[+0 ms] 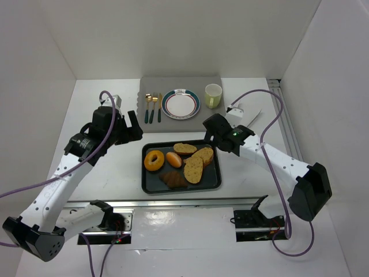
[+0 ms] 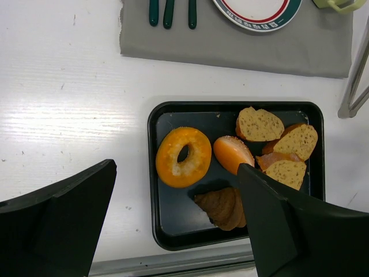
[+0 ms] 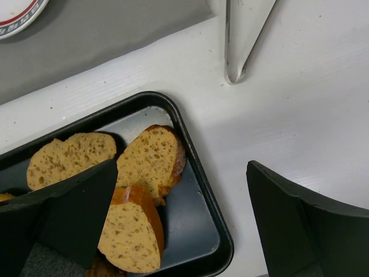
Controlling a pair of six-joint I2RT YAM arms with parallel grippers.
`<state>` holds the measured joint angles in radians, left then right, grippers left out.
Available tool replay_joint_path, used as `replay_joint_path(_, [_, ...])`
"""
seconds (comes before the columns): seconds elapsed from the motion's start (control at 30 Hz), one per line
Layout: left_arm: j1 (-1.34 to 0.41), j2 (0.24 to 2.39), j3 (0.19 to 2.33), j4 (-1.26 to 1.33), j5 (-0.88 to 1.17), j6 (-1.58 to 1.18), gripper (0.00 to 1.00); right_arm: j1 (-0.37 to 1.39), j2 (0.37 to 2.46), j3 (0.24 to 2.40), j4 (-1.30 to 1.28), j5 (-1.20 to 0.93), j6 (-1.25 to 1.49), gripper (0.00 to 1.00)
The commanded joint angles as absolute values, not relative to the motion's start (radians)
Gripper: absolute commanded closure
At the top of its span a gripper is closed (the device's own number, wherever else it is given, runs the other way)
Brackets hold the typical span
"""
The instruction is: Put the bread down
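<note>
A black tray (image 1: 144,173) holds three bread slices (image 1: 194,169), a bagel (image 1: 154,160), an orange roll (image 1: 173,158) and a brown croissant (image 1: 173,179). A white plate (image 1: 180,104) with a red and green rim sits on a grey mat (image 1: 151,86) behind the tray. My left gripper (image 1: 135,127) is open and empty, above the table left of the tray; in its wrist view (image 2: 176,173) it hangs over the bagel (image 2: 183,157) and croissant (image 2: 222,206). My right gripper (image 1: 210,130) is open and empty over the tray's far right corner (image 3: 181,167), near two slices (image 3: 151,156).
On the mat are several pieces of cutlery (image 1: 153,107) and a pale green cup (image 1: 213,95). Metal tongs (image 1: 253,118) lie on the table right of the mat, also in the right wrist view (image 3: 226,40). White walls enclose the table on three sides.
</note>
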<state>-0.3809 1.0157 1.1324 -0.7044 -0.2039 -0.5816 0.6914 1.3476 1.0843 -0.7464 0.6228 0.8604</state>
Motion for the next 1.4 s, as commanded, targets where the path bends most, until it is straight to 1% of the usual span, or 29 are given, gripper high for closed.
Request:
replay_joint_path(0.0, [-0.376,1.017,1.17,-0.692,-0.212,-0.592,0.0,0.673,1.33,1.066,-0.712,0.627,0.887,0.0])
replay_joint_path(0.3, [-0.376,1.017,1.161,-0.683,-0.212,-0.583,0.0,0.673,1.33,1.048,-0.744,0.647,0.902,0.0])
replay_joint_path(0.37, [-0.376,1.017,1.161,-0.683,-0.212,-0.583,0.0,0.658,1.307,1.019,-0.72,0.614,0.884,0.0])
replay_joint_path(0.43, [-0.376,1.017,1.161,-0.683,-0.221,-0.594,0.0,0.591,1.276,0.971,-0.62,0.55,0.813,0.0])
replay_joint_path(0.47, [-0.376,1.017,1.161,-0.683,-0.221,-0.594,0.0,0.556,1.24,0.924,-0.591,0.484,0.796,0.0])
replay_joint_path(0.5, [-0.376,1.028,1.161,-0.693,-0.221,-0.603,0.0,0.47,1.221,0.902,-0.537,0.447,0.761,0.0])
replay_joint_path(0.57, [-0.376,1.028,1.161,-0.693,-0.221,-0.603,0.0,0.379,1.191,0.867,-0.485,0.369,0.72,0.0])
replay_joint_path(0.6, [-0.376,1.037,1.161,-0.693,-0.221,-0.603,0.0,0.333,1.171,0.842,-0.459,0.276,0.674,0.0])
replay_joint_path(0.63, [-0.376,1.037,1.172,-0.693,-0.221,-0.603,0.0,0.255,1.17,0.842,-0.421,0.235,0.658,0.0])
replay_joint_path(0.7, [-0.367,1.057,1.172,-0.693,-0.204,-0.58,0.0,0.235,1.17,0.833,-0.385,0.216,0.602,0.0])
replay_joint_path(0.77, [-0.367,1.066,1.181,-0.703,-0.19,-0.58,0.0,0.221,1.212,0.847,-0.358,0.23,0.577,0.0])
replay_joint_path(0.8, [-0.367,1.066,1.181,-0.703,-0.18,-0.58,0.0,0.201,1.268,0.879,-0.357,0.215,0.568,0.0])
replay_joint_path(0.97, [-0.367,1.086,1.19,-0.703,-0.17,-0.58,0.0,0.19,1.408,0.94,-0.319,0.184,0.508,0.0])
replay_joint_path(1.3, [-0.367,1.095,1.171,-0.684,-0.144,-0.571,0.0,0.19,1.638,1.046,-0.245,0.299,0.497,0.0])
replay_joint_path(1.37, [-0.367,1.104,1.17,-0.684,-0.144,-0.561,0.0,0.19,1.693,1.066,-0.236,0.325,0.497,0.03])
